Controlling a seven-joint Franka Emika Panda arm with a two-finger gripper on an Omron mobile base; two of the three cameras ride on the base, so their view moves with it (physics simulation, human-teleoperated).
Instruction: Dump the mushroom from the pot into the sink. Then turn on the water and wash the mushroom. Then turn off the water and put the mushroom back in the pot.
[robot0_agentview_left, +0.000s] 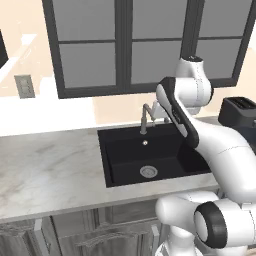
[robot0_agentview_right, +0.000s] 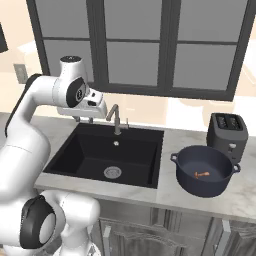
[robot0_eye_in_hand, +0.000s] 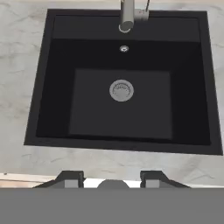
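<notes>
Left base view: white arm links fill the lower right foreground and rise over the sink (robot0_agentview_left: 120, 172), one black rectangular basin set in a pale marbled desk (robot0_agentview_left: 50, 175). One round steel drain (robot0_agentview_left: 148, 172) lies on the basin floor. One grey faucet (robot0_agentview_left: 145, 119) stands at the back edge. One black toaster (robot0_agentview_left: 237, 114) shows at the right, partly behind the arm. Dark-framed windows (robot0_agentview_left: 90, 50) span the wall above; one grey wall outlet (robot0_agentview_left: 24, 86) sits at the left.

Right base view: the arm climbs from the lower left, and its wrist hangs above the back left corner of the sink (robot0_agentview_right: 135, 165), beside the faucet (robot0_agentview_right: 116, 118). The end effector (robot0_agentview_right: 84, 120) points down; its opening cannot be read here. One navy pot (robot0_agentview_right: 186, 175) stands on the desk (robot0_agentview_right: 245, 195) just right of the sink, well apart from the end effector. One mushroom (robot0_agentview_right: 201, 174) lies inside the pot on its floor. The toaster (robot0_agentview_right: 227, 135) stands just behind the pot.

Hand view: the end effector (robot0_eye_in_hand: 111, 178) looks down into the sink (robot0_eye_in_hand: 57, 109), drain (robot0_eye_in_hand: 121, 90) near centre, faucet (robot0_eye_in_hand: 127, 15) at the top. The two fingertips (robot0_eye_in_hand: 71, 178) stand partly apart with nothing between them.
</notes>
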